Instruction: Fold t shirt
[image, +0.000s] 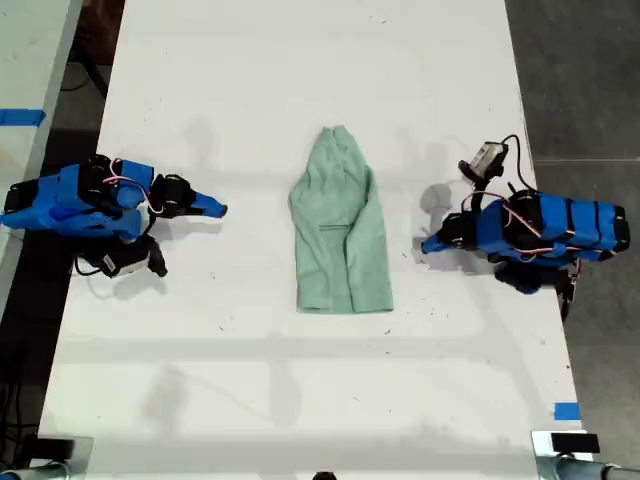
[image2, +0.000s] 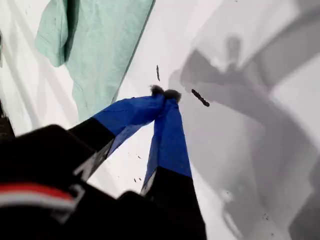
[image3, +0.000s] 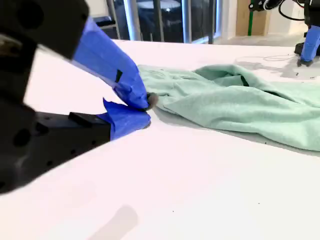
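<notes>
With the pale mint-green fabric t shirt (image: 340, 230) lying narrow at the centre of the white table (image: 200, 380), its hem at 6 o'clock in the exterior view, judged best practice is to open my first gripper (image2: 165, 94) and my second gripper (image3: 146, 106), both pinched together and empty, then grip the hem corners evenly.

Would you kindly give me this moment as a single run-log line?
t shirt: folded lengthwise, mid-table | my first gripper: shut, empty, off shirt | my second gripper: shut, empty, beside shirt edge
</notes>
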